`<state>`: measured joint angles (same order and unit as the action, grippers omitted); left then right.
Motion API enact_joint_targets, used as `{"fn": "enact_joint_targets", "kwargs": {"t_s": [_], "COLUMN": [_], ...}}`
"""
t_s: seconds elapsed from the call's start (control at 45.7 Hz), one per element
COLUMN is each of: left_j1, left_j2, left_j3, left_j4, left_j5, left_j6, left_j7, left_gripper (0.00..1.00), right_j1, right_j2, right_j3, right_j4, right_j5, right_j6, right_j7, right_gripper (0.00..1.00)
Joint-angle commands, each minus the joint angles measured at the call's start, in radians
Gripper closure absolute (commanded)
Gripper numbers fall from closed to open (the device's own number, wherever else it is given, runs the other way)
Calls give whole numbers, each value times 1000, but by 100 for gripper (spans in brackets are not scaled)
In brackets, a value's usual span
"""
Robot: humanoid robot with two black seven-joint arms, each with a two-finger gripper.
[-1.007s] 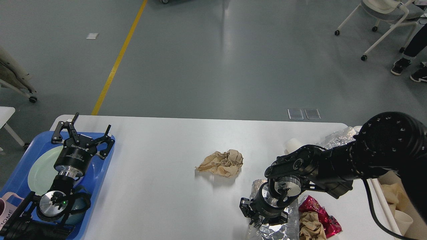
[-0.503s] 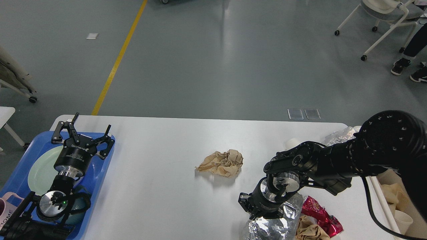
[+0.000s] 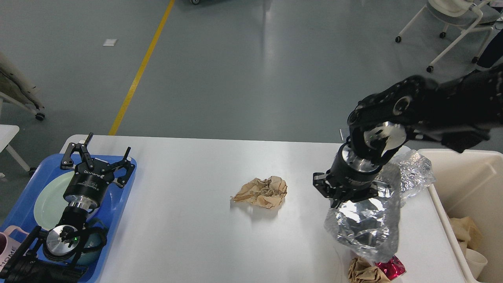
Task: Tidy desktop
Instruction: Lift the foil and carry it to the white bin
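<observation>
- Here the desktop [image 3: 188,220] fills the lower middle of the head view, white and matte, with a blue tray [image 3: 118,196] on its left end and a beige bin [image 3: 467,177] just beside its right edge.
- The right gripper [image 3: 342,198] hangs above the right part of the desktop, pointing down, its fingers pinching the top of a crumpled foil sheet [image 3: 365,224].
- The foil dangles below the gripper, clear of the desktop as far as can be told, and its lower edge hangs in front of the scraps below.
- More foil [image 3: 416,171] lies at the right edge of the desktop, behind the gripper and next to the bin.
- A brown paper wad [image 3: 261,192] lies near the middle of the desktop, apart from both grippers.
- At the near right edge sit a second brown wad [image 3: 363,271] and a shiny red wrapper [image 3: 391,266], touching each other.
- The left gripper [image 3: 96,157] is over the tray, fingers spread wide and gripping nothing.
- A pale green plate [image 3: 49,200] lies in the tray under the left arm, and a pink mug [image 3: 8,245] stands at the tray's near left corner.
- Inside the bin lie brown paper [image 3: 463,232] and a paper cup [image 3: 475,261].
</observation>
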<state>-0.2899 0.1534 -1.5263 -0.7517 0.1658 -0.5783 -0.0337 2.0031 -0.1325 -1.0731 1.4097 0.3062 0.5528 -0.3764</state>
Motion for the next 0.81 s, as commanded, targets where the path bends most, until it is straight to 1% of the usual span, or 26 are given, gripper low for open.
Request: {"fn": "enact_joint_targets", "kwargs": {"t_s": [0.0, 0.044, 0.066, 0.088, 0.153, 0.219, 0.35, 0.394, 0.525, 0.635, 0.7, 0.788], "left_j1": [0, 0, 0, 0, 0, 0, 0, 0, 0, 0, 2, 2], "left_j2": [0, 0, 0, 0, 0, 0, 0, 0, 0, 0, 0, 0], "left_j3": [0, 0, 0, 0, 0, 0, 0, 0, 0, 0, 0, 0], "left_j4": [0, 0, 0, 0, 0, 0, 0, 0, 0, 0, 0, 0], "left_j5": [0, 0, 0, 0, 0, 0, 0, 0, 0, 0, 0, 0], "left_j6": [0, 0, 0, 0, 0, 0, 0, 0, 0, 0, 0, 0], "left_j7": [0, 0, 0, 0, 0, 0, 0, 0, 0, 0, 0, 0], "left_gripper": [3, 3, 3, 3, 3, 3, 3, 3, 3, 3, 3, 3], "right_j1": [143, 192, 224, 244, 281, 290, 290, 290, 289, 261, 201, 126], "right_j2": [-67, -79, -84, -85, -84, -81, -82, -84, -110, -197, -257, -343], "right_j3": [-158, -221, -267, -295, -376, -433, -518, -531, -554, -567, -567, -567], "right_j4": [52, 66, 74, 77, 83, 101, 112, 112, 103, 60, 5, -87], "right_j5": [-1, -12, -15, -18, -59, -105, -124, -124, -124, -139, -185, -240], "right_j6": [62, 78, 88, 98, 113, 115, 102, 102, 98, 99, 98, 96], "right_j7": [45, 103, 155, 193, 290, 350, 427, 438, 435, 419, 406, 399], "right_gripper": [100, 100, 100, 100, 100, 100, 100, 100, 100, 100, 100, 100]}}
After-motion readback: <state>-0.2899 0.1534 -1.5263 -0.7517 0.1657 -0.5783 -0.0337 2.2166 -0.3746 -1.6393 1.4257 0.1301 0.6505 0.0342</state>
